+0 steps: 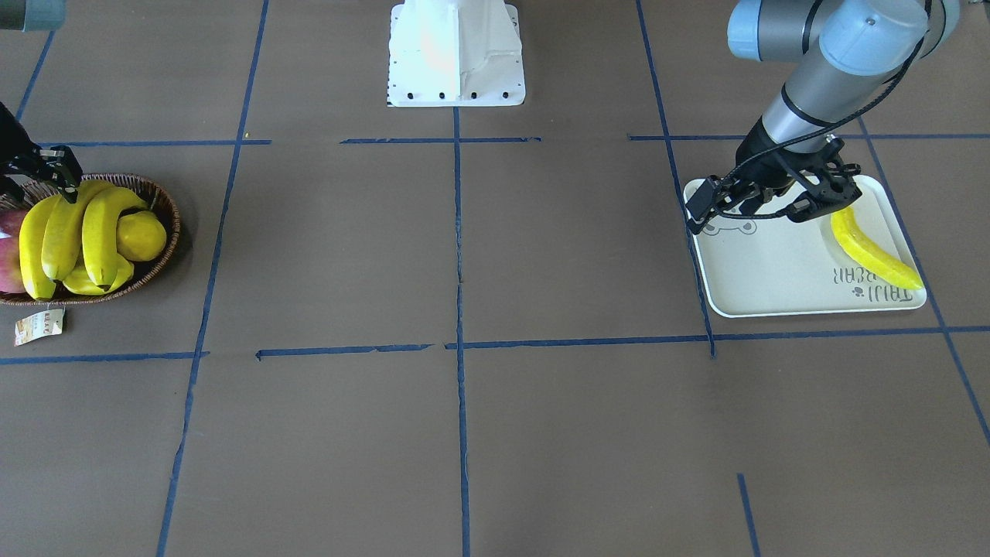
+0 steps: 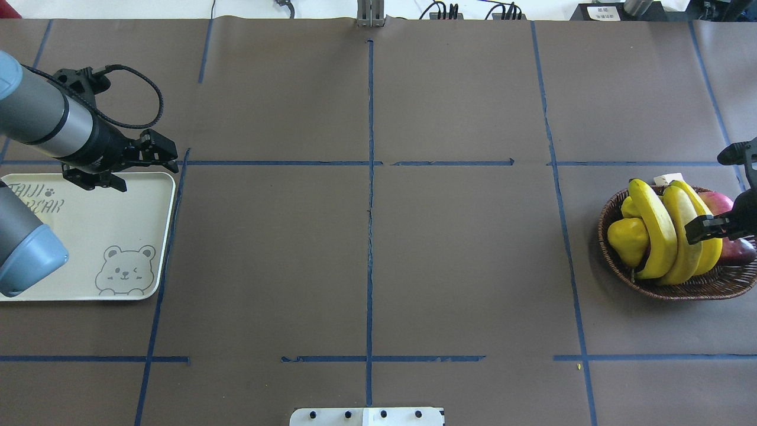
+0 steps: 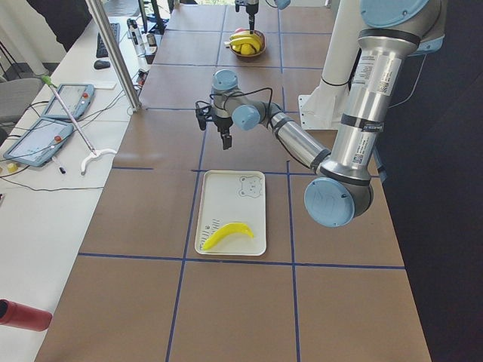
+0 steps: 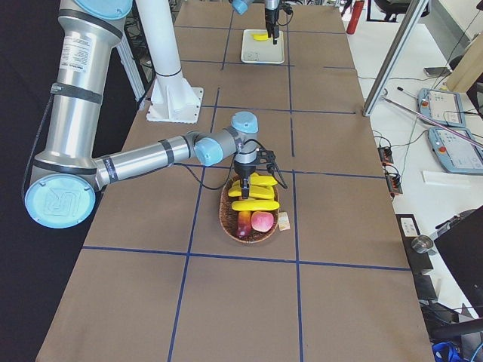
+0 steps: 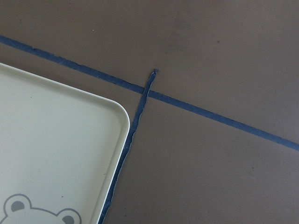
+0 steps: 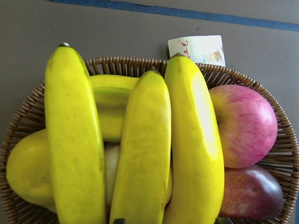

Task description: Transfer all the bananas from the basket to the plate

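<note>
Slippage threatens: 4 bananas sit piled in the basket beside an apple, so an off-centre pinch could roll 1 over the rim. Right gripper hovers above them, grip unreadable; left gripper, well apart from the basket, hangs spread, empty.

Silver tube arms, blue-grey joint caps, black cables, white pedestal.

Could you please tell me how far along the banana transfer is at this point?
Done: one banana lies on the plate, and the left claw hangs open and empty above the plate's corner. In hand: the right claw sits at the four bananas in the basket; whether it grips one is unclear. Left: those four, none lifted out.
</note>
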Robot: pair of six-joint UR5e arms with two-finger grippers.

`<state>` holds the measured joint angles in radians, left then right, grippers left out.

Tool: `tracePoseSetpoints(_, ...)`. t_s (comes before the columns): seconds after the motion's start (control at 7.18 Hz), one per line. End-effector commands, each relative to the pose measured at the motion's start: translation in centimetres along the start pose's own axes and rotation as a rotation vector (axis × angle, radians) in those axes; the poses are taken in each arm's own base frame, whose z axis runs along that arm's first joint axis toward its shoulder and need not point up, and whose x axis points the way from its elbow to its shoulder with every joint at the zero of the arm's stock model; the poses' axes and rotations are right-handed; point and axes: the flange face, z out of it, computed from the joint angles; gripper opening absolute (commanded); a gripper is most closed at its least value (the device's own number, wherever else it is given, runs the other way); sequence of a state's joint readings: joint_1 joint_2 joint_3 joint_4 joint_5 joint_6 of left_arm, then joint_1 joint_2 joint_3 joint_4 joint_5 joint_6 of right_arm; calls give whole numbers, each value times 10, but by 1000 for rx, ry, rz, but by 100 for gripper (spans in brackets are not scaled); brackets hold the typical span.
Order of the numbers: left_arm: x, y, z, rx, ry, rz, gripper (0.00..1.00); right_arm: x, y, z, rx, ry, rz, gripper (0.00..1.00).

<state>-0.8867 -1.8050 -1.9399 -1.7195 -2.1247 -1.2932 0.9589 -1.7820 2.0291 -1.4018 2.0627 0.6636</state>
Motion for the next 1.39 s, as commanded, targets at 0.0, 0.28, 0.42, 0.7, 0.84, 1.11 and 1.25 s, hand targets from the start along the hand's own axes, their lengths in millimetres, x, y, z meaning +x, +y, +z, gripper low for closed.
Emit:
tracePoseSetpoints(0.0,0,0,0,-1,0,0,100,-1,-1,1,-4,-4,3,71)
tracePoseSetpoints(0.28,0,0,-1,0,2,0,100,-10,-6,2,-11,-22,-4,71)
tracePoseSetpoints(0.42,-1,0,-1,-1,-1,-2,100,-11,-5,2,-18,-32,-4,70)
tracePoseSetpoints(0.7,1,0,-2,0,3,1,100,-7,-4,9,-34,-21,-3,65)
tracePoseSetpoints(0.84,0,0,-2,0,2,0,100,-6,-4,11,-36,-20,-1,65)
tracePoseSetpoints(1.11,0,0,-2,0,2,0,100,-6,-4,13,-41,-17,3,64)
tracePoseSetpoints(1.25,-1,0,-1,0,0,-1,100,-7,-3,15,-44,-15,1,64)
